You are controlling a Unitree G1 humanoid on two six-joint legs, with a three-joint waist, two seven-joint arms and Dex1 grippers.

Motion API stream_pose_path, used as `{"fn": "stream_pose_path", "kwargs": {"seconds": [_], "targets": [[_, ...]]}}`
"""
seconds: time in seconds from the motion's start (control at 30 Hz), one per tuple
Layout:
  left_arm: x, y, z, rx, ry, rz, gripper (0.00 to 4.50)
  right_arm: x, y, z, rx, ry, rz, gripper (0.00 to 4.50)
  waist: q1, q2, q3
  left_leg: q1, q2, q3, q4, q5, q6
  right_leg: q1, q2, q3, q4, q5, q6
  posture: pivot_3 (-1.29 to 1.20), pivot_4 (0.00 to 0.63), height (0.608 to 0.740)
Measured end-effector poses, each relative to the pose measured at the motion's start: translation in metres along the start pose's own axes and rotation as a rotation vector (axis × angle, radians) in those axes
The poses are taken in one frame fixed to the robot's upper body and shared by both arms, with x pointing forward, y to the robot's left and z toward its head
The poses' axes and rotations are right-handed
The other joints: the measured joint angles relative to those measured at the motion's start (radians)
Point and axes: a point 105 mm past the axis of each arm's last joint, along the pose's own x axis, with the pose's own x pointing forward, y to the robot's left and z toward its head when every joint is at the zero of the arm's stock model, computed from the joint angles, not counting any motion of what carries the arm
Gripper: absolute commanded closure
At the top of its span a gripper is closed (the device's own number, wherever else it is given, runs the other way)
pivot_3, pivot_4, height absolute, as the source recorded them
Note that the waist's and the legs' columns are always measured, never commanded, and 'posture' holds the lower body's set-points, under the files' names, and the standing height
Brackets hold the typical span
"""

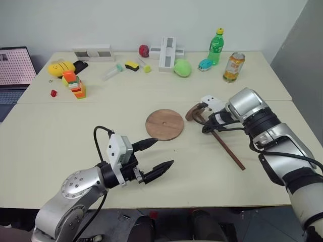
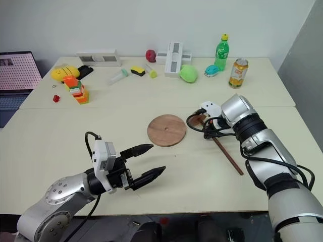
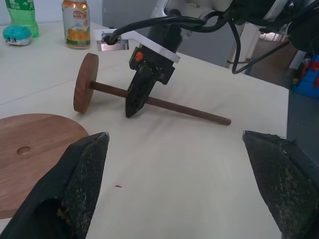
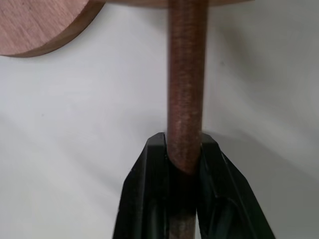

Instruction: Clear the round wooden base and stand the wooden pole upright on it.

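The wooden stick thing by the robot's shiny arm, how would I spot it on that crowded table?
Start at the round wooden base lying flat mid-table. Just to its right lies the wooden pole, a thin dark rod with a small disc on its far end, clamped by the right gripper. Nothing else there is long, thin and brown.

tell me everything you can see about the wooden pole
The wooden pole is a long, thin, dark-brown rod of smooth wood with a smaller round wooden disc fixed at one end, like a mallet. It lies flat on the pale table, to the right of the round wooden base and apart from it, its disc end standing on edge and pointing away from the robot. The right gripper is shut on the rod, not far from the disc end. Nothing else touches it.
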Motion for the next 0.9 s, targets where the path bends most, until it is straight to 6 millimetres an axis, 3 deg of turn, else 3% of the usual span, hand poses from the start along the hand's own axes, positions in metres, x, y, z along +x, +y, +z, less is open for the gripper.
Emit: {"fn": "stream_pose_path", "kwargs": {"seconds": [0.33,0.43,0.57,0.63,0.73,0.8,0.9], "targets": [[0.002,0.001,0.003,0.011,-0.003,-0.012,0.0,-0.001,0.001,0.003,0.007,-0.018,0.014,4.24,0.0,0.0,0.0,0.0,0.0,0.0,0.0,0.0,0.0,0.0,0.0,0.0,0.0,0.0,0.0,0.0,0.15,0.74],[0.001,0.015,0.006,0.014,-0.036,0.06,0.0,-0.026,0.018,0.057,-0.06,-0.345,0.094,4.24,-0.008,0.001,0.001,-0.001,0.001,0.001,0.0,0.0,0.0,-0.002,0.001,0.002,0.001,0.0,0.0,0.0,0.15,0.74],[-0.008,0.032,0.007,-0.032,-0.093,0.247,0.0,-0.099,0.067,0.136,-0.174,-0.893,0.14,4.24,-0.008,0.001,0.0,-0.001,0.003,0.0,-0.001,0.0,0.0,-0.002,0.002,0.0,0.0,0.0,0.0,0.0,0.15,0.74],[-0.013,0.031,0.0,-0.056,-0.08,0.303,0.0,-0.114,0.084,0.144,-0.247,-1.09,0.114,4.24,0.0,-0.003,-0.002,-0.002,0.002,-0.002,-0.001,0.0,0.0,-0.001,0.001,-0.002,-0.002,0.0,0.0,0.0,0.15,0.74],[-0.015,0.031,-0.007,-0.037,-0.053,0.377,0.0,-0.095,0.094,0.135,-0.274,-1.205,0.086,4.24,0.02,-0.003,-0.002,-0.005,-0.001,-0.001,0.002,0.0,0.0,-0.001,-0.002,-0.001,-0.001,0.001,0.001,0.0,0.15,0.74],[-0.019,0.036,-0.007,-0.031,-0.071,0.441,0.0,-0.085,0.096,0.137,-0.193,-1.267,0.051,4.24,0.022,-0.003,-0.002,-0.004,-0.001,0.0,0.002,0.0,-0.001,-0.002,-0.001,0.0,-0.001,0.002,0.002,0.0,0.15,0.74],[-0.023,0.041,-0.007,-0.014,-0.091,0.52,0.0,-0.087,0.104,0.145,-0.098,-1.384,-0.021,4.24,0.022,-0.003,-0.002,-0.004,0.0,-0.001,0.001,0.002,-0.004,-0.003,0.0,-0.001,0.0,0.002,0.002,0.0,0.15,0.74]]}}
